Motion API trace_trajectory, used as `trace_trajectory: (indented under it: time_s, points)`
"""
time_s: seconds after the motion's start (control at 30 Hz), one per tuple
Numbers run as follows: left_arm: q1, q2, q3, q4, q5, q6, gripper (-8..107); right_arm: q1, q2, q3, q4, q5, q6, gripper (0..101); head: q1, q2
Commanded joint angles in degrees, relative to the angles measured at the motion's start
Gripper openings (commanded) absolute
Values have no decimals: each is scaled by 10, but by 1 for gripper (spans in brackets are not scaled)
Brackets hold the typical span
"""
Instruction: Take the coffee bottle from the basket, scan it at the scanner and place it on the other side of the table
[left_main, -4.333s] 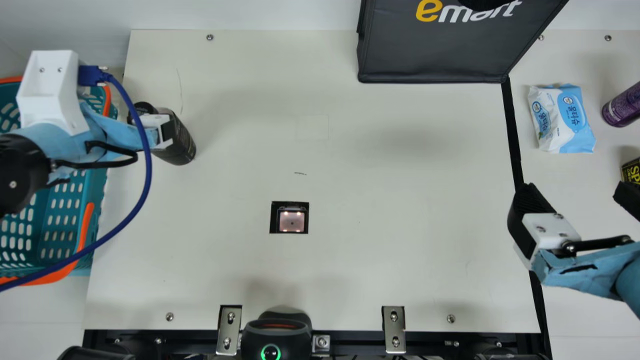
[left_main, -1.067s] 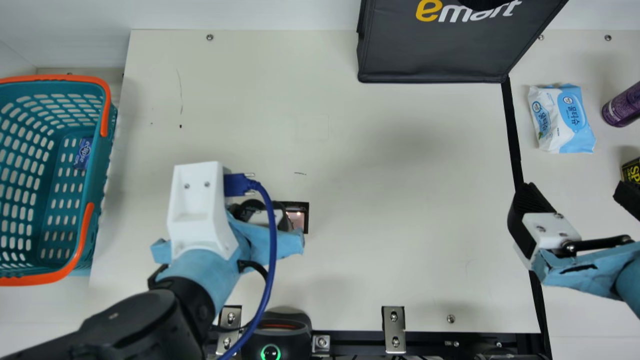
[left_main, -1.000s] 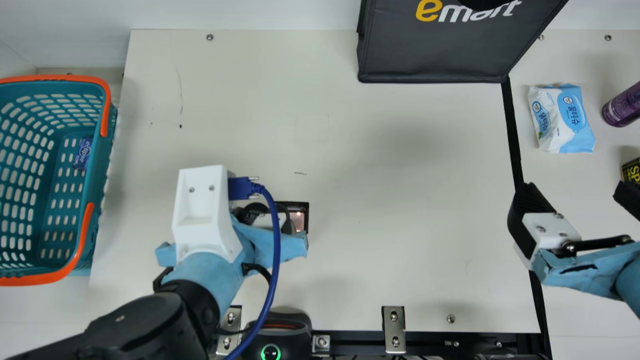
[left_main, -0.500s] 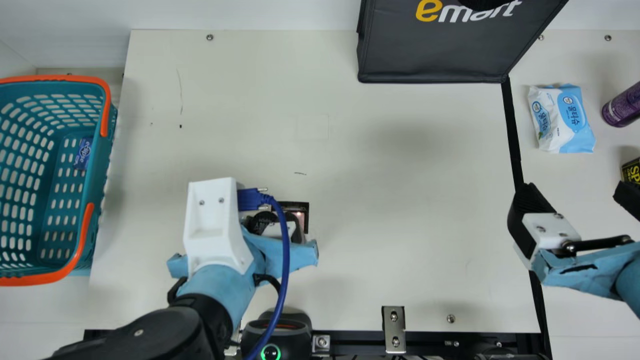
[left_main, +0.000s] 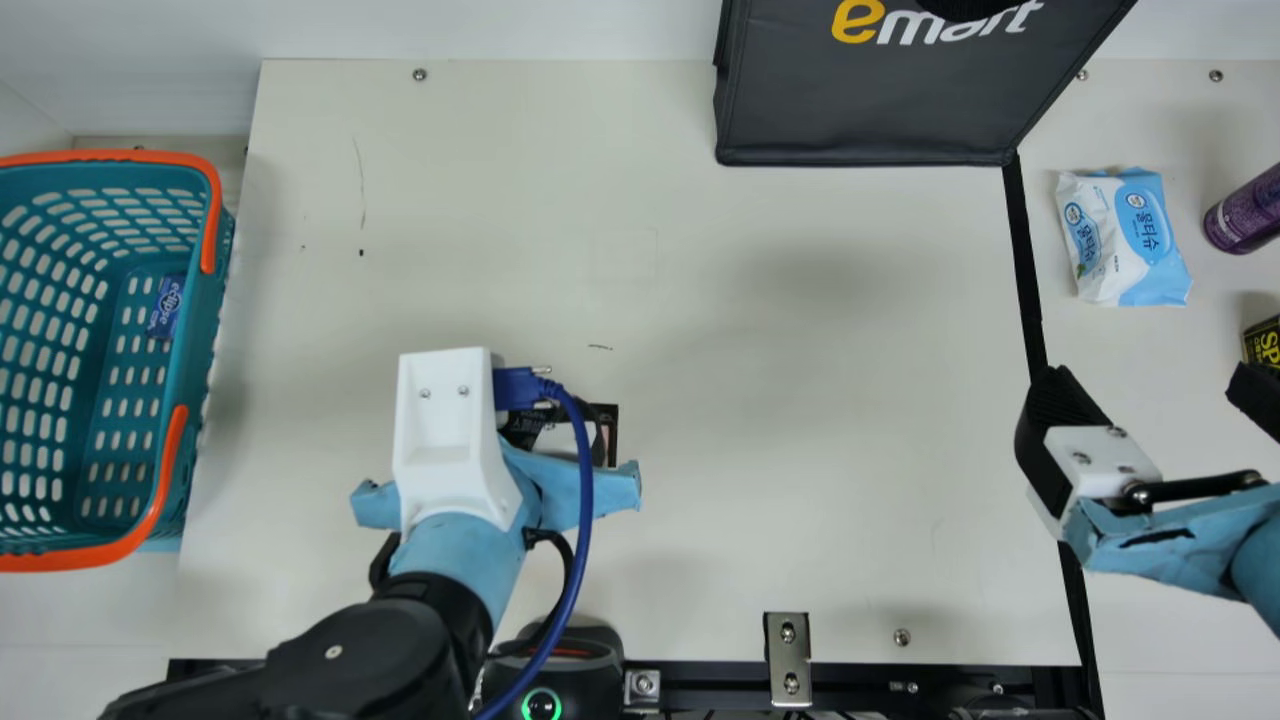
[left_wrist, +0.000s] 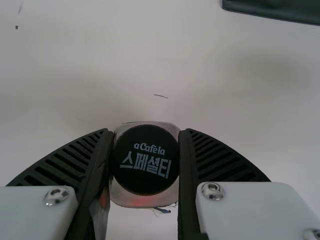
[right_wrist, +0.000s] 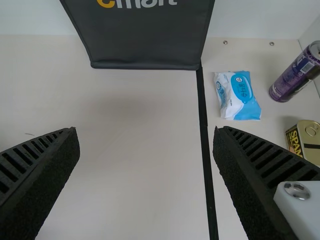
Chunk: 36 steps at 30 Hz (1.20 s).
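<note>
Cream table (left_main: 780, 420), pale walls behind, black strip (left_main: 1030, 300) running down it between 2 and 4 o'clock. Clock positions read from main view centre.

Left gripper (left_main: 562, 442) just off centre at 8 o'clock, pinching the coffee bottle (left_wrist: 145, 160) between its two ribbed fingers. Left wrist view: dark cap faces the camera, finger each side, red glow on clear plastic by the cap. Bottle is over or beside the scanner window (left_main: 611, 412), 7 o'clock, partly covered; can't tell if bottle base touches table. Blue cable (left_main: 585, 500) loops off the wrist.

Right gripper (left_main: 1150, 400) at 3 o'clock, fingers spread wide, nothing between them.

Teal basket (left_main: 195, 380) with orange handles at 9 o'clock, small blue pack (left_main: 166, 305) inside. Black device (left_main: 580, 690) with green ring light between 6 and 7 o'clock, at table edge. Dark bag (left_main: 880, 110) between 1 and 2 o'clock. Wipes pack (left_main: 1130, 240), white and blue, between 2 and 3; purple can (left_main: 1245, 215) just beside, same hours. Tin (right_wrist: 306, 142), yellow and black, at 3 o'clock, main view's edge.
</note>
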Motion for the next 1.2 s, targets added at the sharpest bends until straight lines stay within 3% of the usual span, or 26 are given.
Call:
trace_trajectory:
  time_s: [0.0, 0.2, 0.77, 1.17]
  points:
    - [3, 2, 5, 2, -7, 0, -8, 0, 0, 0, 0, 0, 0, 95, -17, 1]
    - [12, 11, 18, 7, -26, 1, -8, 0, 0, 0, 0, 0, 0, 95, -17, 1]
    - [25, 19, 44, 10, -60, 6, 49, 0, 0, 0, 0, 1, 0, 95, -17, 1]
    - [60, -34, 64, 9, -106, -5, 89, 0, 0, 0, 0, 1, 0, 95, -17, 1]
